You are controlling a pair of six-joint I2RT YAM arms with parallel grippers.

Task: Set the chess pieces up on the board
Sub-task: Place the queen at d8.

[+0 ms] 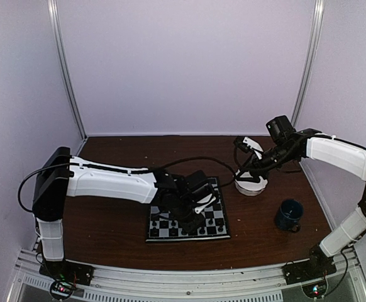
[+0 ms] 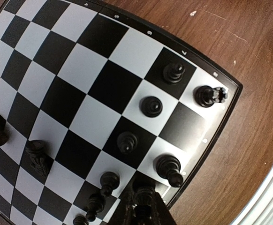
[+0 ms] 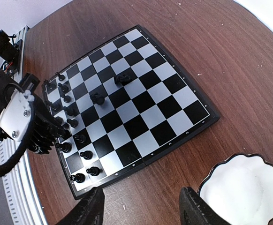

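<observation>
A black chess piece [image 2: 144,188] is grasped by the left end effector [image 2: 143,211] at the edge row of the chessboard [image 2: 80,70] beneath it, while the right end effector [image 3: 143,211] is held released, the scalloped bowl [image 3: 242,187] just beside it.

Just ahead of the fingers [image 2: 161,214] of the left gripper [image 2: 143,204], upright chess pieces [image 2: 151,106] are standing packed along the edge of the board [image 2: 75,70], leaving only tight gaps between them. Farther out from the fingertips the squares are lying open, though two toppled pieces [image 2: 39,157] are blocking a patch off to one side. Bare table [image 3: 141,194] is showing between the widely parted fingers of the right gripper [image 3: 141,213] — the white bowl [image 3: 242,185] is sitting just beside one finger, and the board's corner is lying near the other.
</observation>
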